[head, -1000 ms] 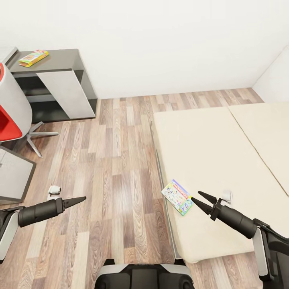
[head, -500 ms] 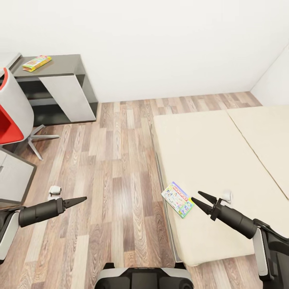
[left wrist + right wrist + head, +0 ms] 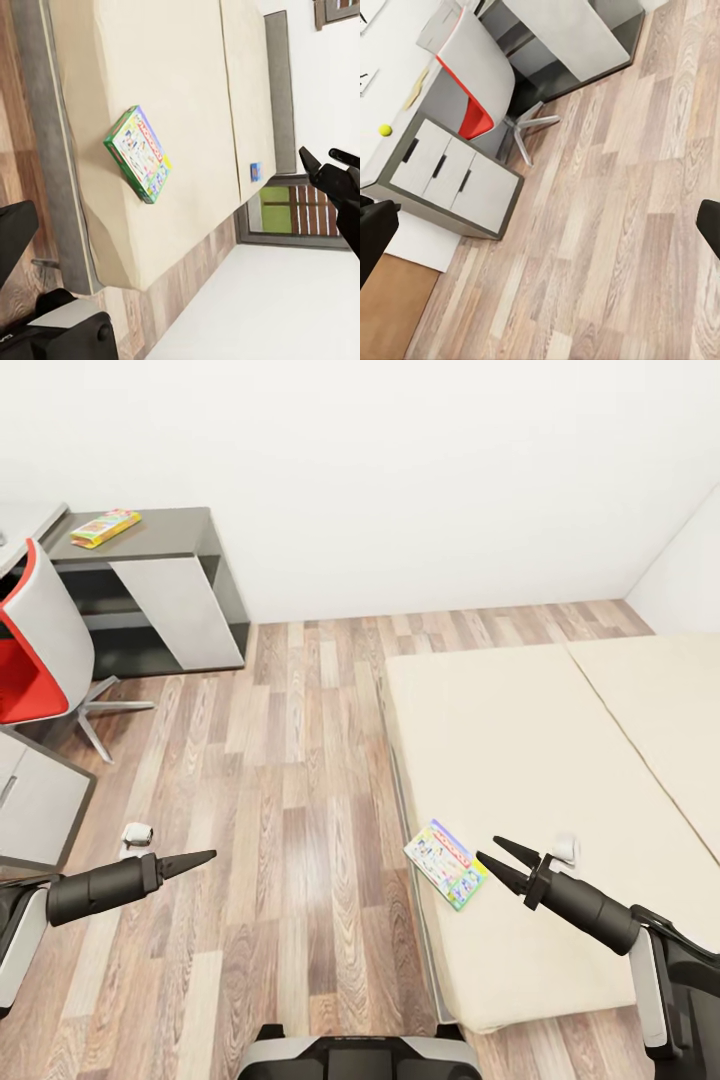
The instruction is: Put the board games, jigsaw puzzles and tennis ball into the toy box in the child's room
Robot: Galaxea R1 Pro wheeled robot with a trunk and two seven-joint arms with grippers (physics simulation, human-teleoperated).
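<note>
Board game box point(image 3: 446, 863), white-green, lies flat near the bed's point(image 3: 520, 760) front edge, just ahead of my right gripper point(image 3: 497, 863), whose fingers are spread with nothing between them; my left gripper point(image 3: 196, 859) hangs over the floor point(image 3: 300, 760), fingers apart; another game point(image 3: 104, 527) sits on the table's point(image 3: 165, 525) dark wing; the tennis ball point(image 3: 385, 130) rests on its light top.

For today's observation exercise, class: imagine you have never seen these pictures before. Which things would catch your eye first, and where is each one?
A brightly printed board game lies near the edge of the beige bed, just ahead of the open right hand. A red-and-grey chair stands by the table, where another colourful game box rests on the dark wing. In the right wrist view, a small tennis ball sits on the pale desktop.
</note>
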